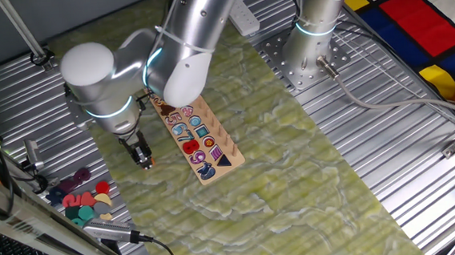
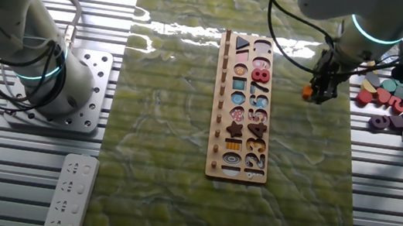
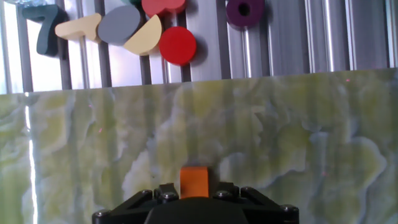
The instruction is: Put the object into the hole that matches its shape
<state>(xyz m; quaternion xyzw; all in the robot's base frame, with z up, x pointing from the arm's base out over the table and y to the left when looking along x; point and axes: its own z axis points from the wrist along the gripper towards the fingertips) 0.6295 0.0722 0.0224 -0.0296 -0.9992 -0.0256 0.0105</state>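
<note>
My gripper (image 3: pixel 194 188) is shut on the small orange piece (image 3: pixel 194 181), which sticks out between the fingers. It hangs just above the green mat. In one fixed view the gripper (image 1: pixel 141 156) is left of the long wooden puzzle board (image 1: pixel 214 162), with the orange piece (image 1: pixel 150 161) at its tip. In the other fixed view the gripper (image 2: pixel 319 89) is right of the board (image 2: pixel 222 108), near its far end, and the orange piece (image 2: pixel 307 90) shows there too. I cannot tell which recess in the board's shape column is the matching hole.
Several loose coloured pieces (image 3: pixel 177 45) lie on the ribbed metal just past the mat's edge; they also show in both fixed views (image 1: pixel 84 198) (image 2: pixel 391 91). A white power strip (image 2: pixel 70 193) lies by the second arm's base (image 2: pixel 72 88).
</note>
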